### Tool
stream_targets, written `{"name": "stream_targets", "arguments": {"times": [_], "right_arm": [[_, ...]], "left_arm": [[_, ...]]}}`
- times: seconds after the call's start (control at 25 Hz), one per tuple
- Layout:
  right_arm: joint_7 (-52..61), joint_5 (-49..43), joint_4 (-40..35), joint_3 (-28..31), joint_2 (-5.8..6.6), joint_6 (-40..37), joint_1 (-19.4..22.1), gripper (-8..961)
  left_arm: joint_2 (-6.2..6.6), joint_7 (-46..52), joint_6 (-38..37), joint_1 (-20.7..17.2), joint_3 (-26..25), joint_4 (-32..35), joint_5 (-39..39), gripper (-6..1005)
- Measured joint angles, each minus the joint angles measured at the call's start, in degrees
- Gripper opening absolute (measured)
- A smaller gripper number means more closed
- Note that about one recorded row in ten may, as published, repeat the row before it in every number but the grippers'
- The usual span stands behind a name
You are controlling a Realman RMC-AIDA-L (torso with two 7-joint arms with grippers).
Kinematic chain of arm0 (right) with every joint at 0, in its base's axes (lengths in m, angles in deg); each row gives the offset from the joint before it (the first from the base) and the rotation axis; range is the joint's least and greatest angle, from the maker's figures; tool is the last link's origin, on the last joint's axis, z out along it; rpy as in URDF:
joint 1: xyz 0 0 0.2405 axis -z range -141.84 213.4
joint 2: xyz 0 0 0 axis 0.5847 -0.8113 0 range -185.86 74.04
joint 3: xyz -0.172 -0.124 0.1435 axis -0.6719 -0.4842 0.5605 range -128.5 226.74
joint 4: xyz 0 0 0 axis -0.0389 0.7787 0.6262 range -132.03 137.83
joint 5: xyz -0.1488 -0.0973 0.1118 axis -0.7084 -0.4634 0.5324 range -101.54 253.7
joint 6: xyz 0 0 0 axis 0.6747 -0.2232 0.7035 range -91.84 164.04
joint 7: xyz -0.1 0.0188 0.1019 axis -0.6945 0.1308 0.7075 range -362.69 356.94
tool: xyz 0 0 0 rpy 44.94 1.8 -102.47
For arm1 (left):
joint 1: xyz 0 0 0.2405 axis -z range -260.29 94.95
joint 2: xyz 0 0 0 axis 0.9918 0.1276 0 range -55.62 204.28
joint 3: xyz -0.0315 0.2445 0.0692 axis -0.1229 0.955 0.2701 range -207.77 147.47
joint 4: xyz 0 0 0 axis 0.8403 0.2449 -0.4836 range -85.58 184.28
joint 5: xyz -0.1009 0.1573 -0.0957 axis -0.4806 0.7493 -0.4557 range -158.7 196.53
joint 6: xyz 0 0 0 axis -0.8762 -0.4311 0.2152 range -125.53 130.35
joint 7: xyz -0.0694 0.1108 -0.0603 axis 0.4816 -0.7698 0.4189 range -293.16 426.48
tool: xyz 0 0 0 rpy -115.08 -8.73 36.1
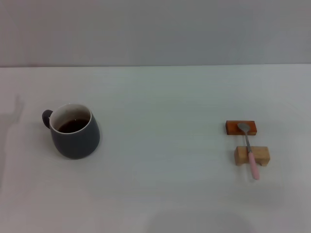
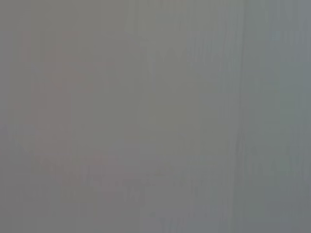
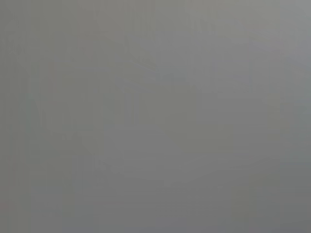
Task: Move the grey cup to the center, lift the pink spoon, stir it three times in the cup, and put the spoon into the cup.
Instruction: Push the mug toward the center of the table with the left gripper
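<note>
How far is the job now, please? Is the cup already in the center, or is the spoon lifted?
Nothing looks done yet. The grey cup stands on the robot's left part of the table, not in the center, with dark liquid inside. The pink spoon rests across two wooden blocks on the right. No hand is in view. Moving the cup, lifting, stirring and placing the spoon are all left.

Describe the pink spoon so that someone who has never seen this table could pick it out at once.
On the white table, look to the robot's right side, far from the grey cup on the left. Two small wooden blocks lie there, a reddish-brown block and a pale wooden block nearer the robot. The pink spoon lies across both, the only slim thing there, with a silver bowl and a pale pink handle.
</note>
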Motion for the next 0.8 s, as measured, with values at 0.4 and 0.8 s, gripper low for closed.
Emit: {"name": "stream_targets", "arguments": {"times": [0.4, 0.8], "right_arm": [[0.4, 0.1, -3.3, -1.0, 0.0, -1.2, 0.1, 760], [0.5, 1.4, -4.5, -1.4, 0.0, -2.2, -1.3, 761]], "left_arm": [[0.01, 2.1, -0.1, -1.6, 2.3, -1.3, 0.3, 816], [-0.23, 1.6, 1.3, -0.8, 9.4, -5.6, 0.4, 814]]}}
